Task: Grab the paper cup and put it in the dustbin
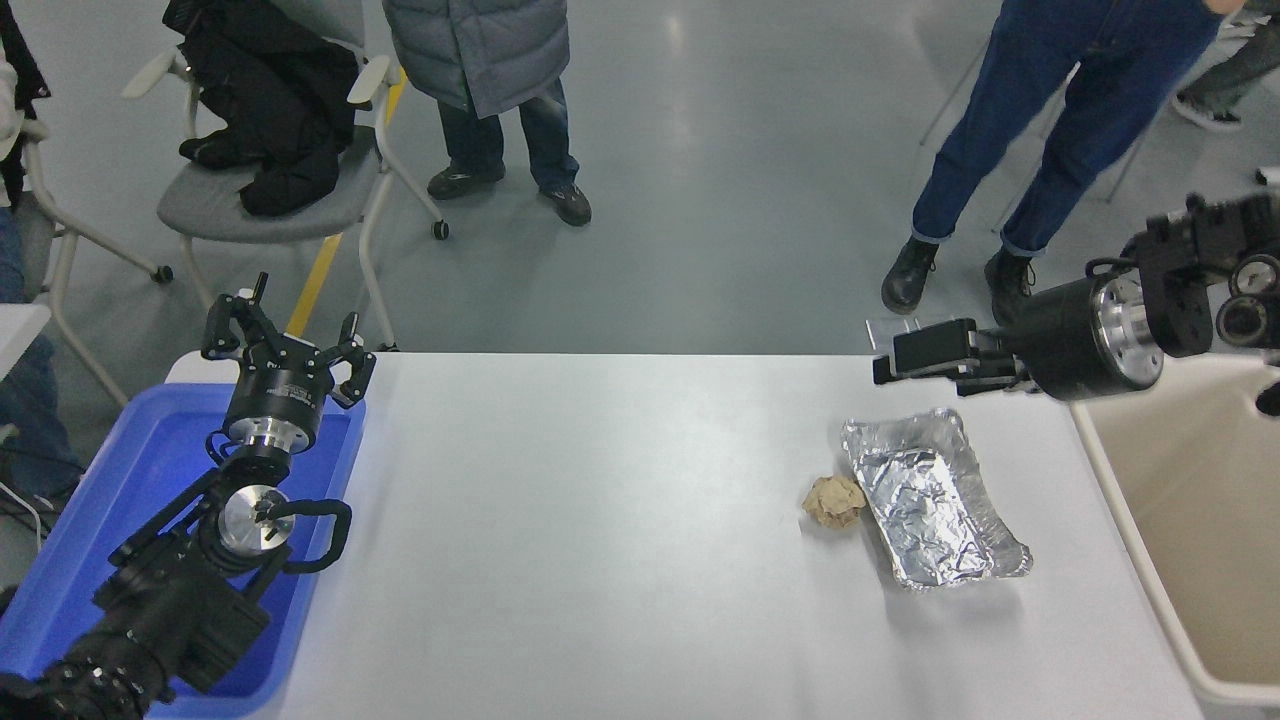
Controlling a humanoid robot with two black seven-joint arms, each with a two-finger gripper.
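Note:
No paper cup shows in the head view; it is hidden or out of sight. The beige dustbin (1128, 545) stands at the table's right end and what I see of its inside is bare. My right gripper (915, 365) reaches in from the right edge, pointing left, above the table's far right part just beyond the foil tray. It is open and holds nothing. My left gripper (285, 345) is parked at the lower left, open and empty, over the far end of the blue tub.
A crumpled foil tray (935, 500) lies on the white table (600, 520) with a crumpled brown paper ball (835, 500) at its left. A blue tub (150, 450) sits at the left end. Two people (480, 100) (1020, 150) stand beyond, near a chair (270, 190).

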